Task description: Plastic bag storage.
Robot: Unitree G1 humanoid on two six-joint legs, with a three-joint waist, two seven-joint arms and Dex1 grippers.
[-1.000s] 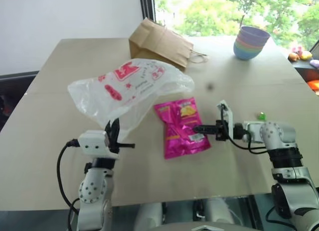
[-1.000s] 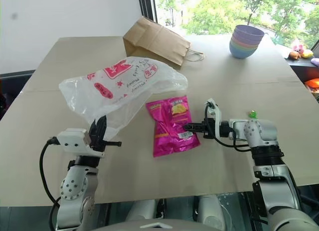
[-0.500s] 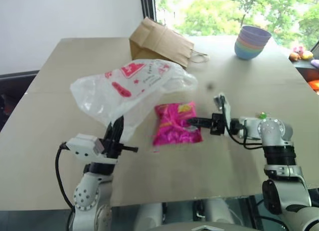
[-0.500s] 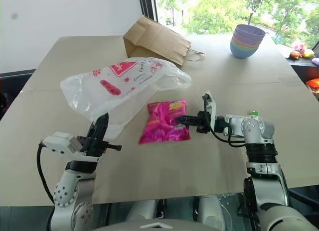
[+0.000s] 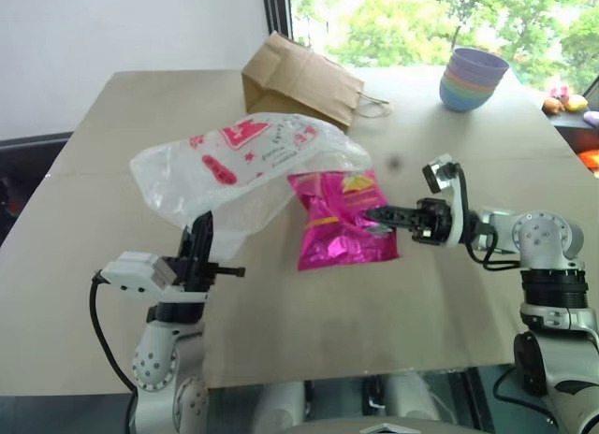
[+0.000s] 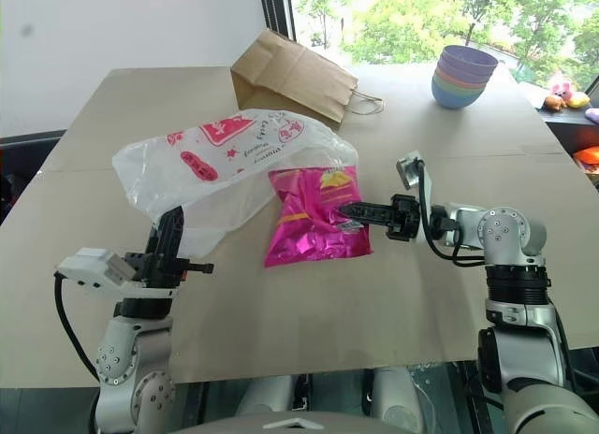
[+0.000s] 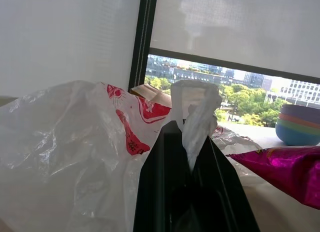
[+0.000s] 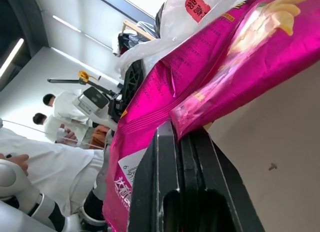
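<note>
The snack packet (image 5: 342, 221) was lifted off the bench (image 5: 440, 294) by the right gripper (image 5: 372, 212) and carried up against the mouth of the plastic bag (image 5: 234, 163), which it now touches.

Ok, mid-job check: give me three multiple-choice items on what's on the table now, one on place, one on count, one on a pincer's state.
1. Where is the brown paper bag?
A. beyond the plastic bag, at the table's far edge
B. under the snack packet
C. in the left pincer

2. How many bags or packets do the pincers hold in all?
A. none
B. one
C. two

3. What is the right pincer doing?
A. open above the bowls
B. shut on the magenta snack packet
C. shut on the paper bag

Key: 1 A, it lies near the window. 2 C, the left pincer pinches the plastic bag, the right the packet. 3 B, the packet's edge sits between its fingers.
</note>
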